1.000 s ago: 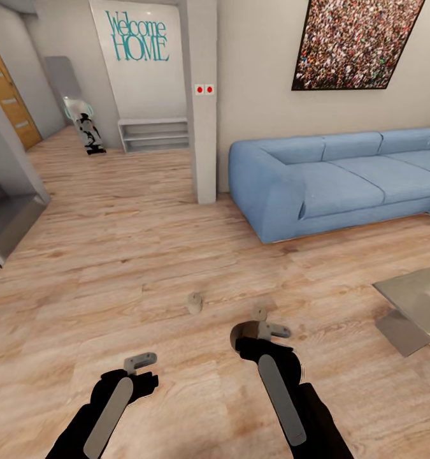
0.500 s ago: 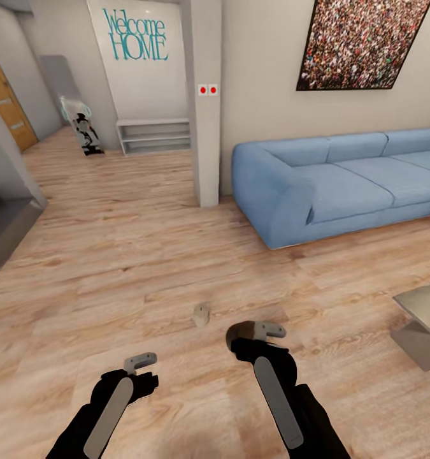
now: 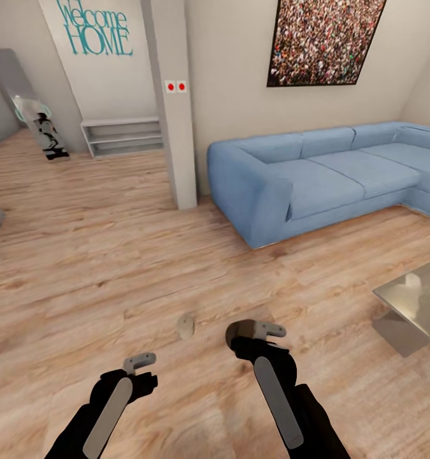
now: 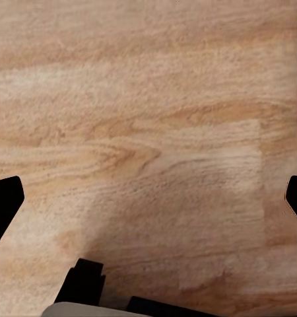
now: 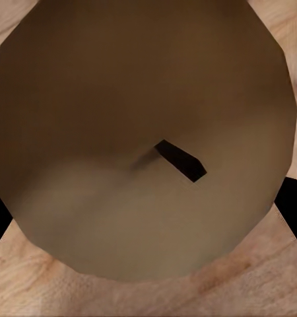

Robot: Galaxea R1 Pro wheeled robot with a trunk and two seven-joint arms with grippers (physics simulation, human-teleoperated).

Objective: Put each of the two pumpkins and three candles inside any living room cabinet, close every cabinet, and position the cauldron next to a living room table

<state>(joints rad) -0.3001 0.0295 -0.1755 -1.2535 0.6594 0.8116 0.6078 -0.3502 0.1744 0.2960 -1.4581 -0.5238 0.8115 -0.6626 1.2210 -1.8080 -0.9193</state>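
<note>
Our right gripper is closed around one candle, wick end facing its wrist camera. A second candle stands upright on the floor, ahead between our arms; the wide-open, empty left gripper trails behind it.

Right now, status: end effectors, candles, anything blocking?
Left end effector open, empty, over floor. Right end effector shut on candle. Second candle on floor ahead, between arms. Sofa, table off right.

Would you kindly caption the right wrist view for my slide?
Close-up along the right gripper: a squat brownish candle with a short dark wick sits between its fingers above the pale wooden floor.
</note>
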